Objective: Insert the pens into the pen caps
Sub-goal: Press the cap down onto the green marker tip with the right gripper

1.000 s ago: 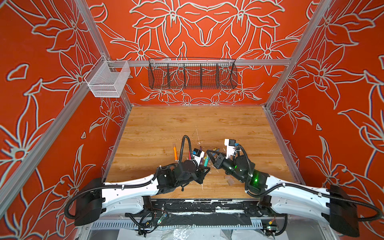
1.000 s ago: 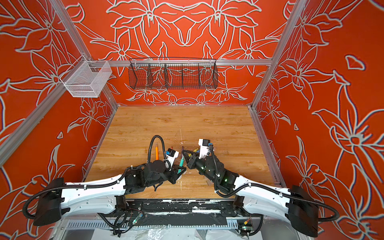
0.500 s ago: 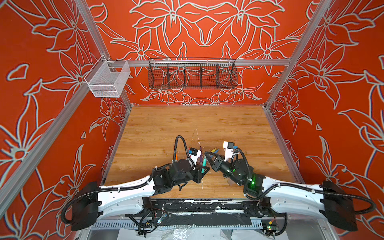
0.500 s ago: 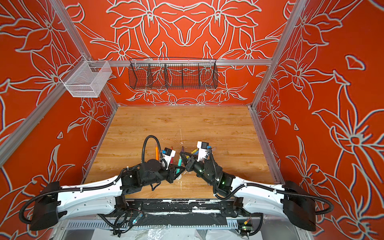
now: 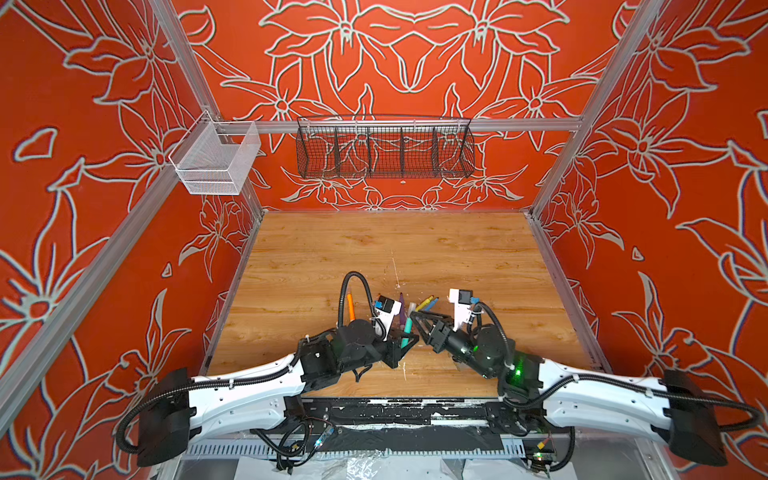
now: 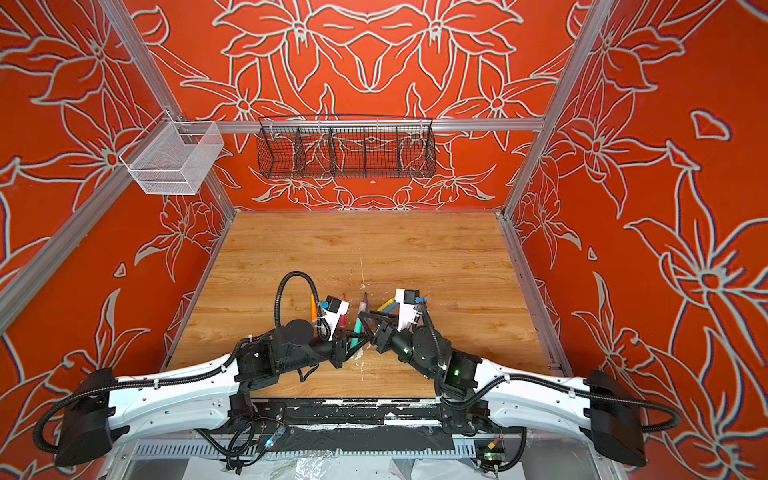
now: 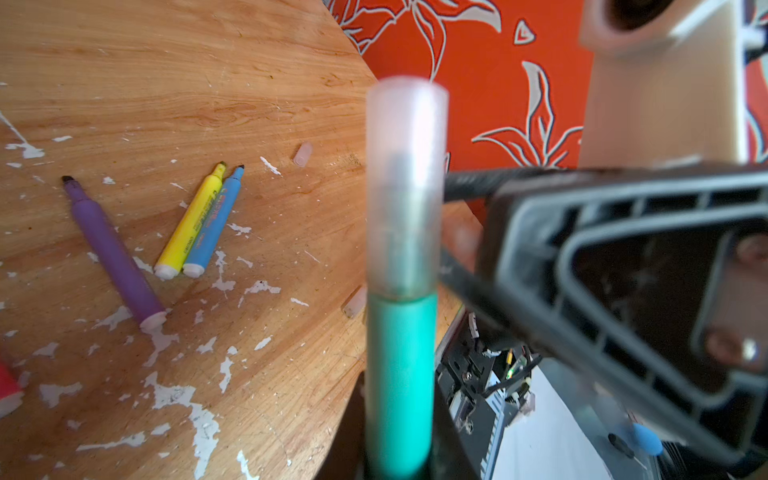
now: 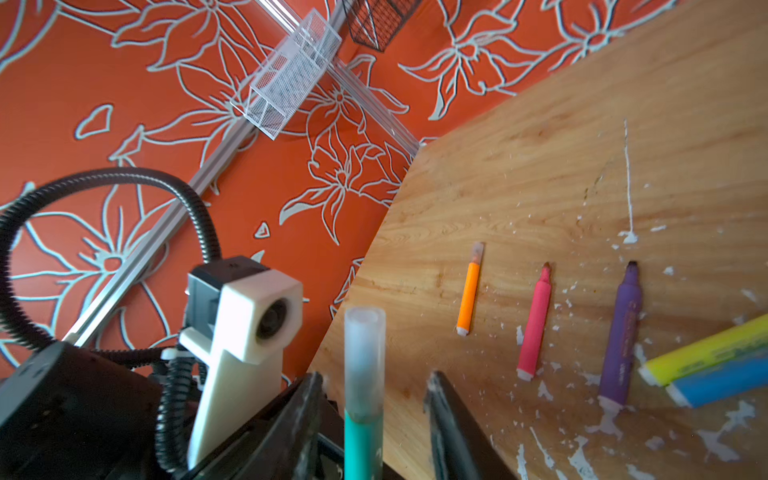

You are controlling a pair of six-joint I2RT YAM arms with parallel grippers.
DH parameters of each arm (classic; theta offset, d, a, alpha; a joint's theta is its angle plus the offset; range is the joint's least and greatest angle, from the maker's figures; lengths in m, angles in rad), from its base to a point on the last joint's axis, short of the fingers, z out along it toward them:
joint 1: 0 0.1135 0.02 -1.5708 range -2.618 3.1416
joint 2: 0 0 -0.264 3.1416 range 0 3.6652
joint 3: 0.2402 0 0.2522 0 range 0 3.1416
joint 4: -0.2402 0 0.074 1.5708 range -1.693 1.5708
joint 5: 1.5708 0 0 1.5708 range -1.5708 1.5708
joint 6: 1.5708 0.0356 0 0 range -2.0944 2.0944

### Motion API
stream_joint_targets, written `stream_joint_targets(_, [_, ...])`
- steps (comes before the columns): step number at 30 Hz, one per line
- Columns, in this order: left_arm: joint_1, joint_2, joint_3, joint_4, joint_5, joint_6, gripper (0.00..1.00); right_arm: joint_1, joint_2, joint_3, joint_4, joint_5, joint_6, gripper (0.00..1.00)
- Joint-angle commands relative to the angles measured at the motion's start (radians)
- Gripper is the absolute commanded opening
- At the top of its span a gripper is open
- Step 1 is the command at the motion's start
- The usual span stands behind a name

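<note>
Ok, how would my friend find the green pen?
Look at the wooden table, near the middle of its front edge. The green pen is held up in the left gripper, a clear cap on its tip. The other pens all lie flat on the wood.

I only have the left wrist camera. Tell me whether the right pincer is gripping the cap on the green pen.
Observer: It is not. In the right wrist view the right pincer has its jaws apart, one on each side of the cap on the green pen, with a gap on both sides.
Operator: Name any pen outside my view.
Observer: The orange pen lies on the table beside the pink-red pen.
Operator: I see only the pink-red pen's rear end. Report its tip.
Observer: Its tip is bare, with no cap on it.
</note>
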Motion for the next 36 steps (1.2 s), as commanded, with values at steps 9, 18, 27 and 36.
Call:
stream_joint_targets(9, [-0.033, -0.007, 0.010, 0.007, 0.042, 0.124, 0.00, 0.002, -0.059, 0.069, -0.154, 0.065, -0.090, 0.56])
stream_joint_targets(18, [-0.036, 0.016, 0.017, 0.007, 0.034, 0.125, 0.00, 0.002, 0.015, 0.120, -0.126, 0.022, -0.093, 0.48])
stream_joint_targets(27, [-0.038, 0.016, 0.024, 0.001, 0.024, 0.127, 0.00, 0.002, 0.048, 0.118, -0.109, 0.028, -0.085, 0.32])
stream_joint_targets(36, [-0.038, 0.016, 0.054, -0.029, -0.030, 0.124, 0.00, 0.004, 0.117, 0.109, -0.084, -0.023, -0.046, 0.00])
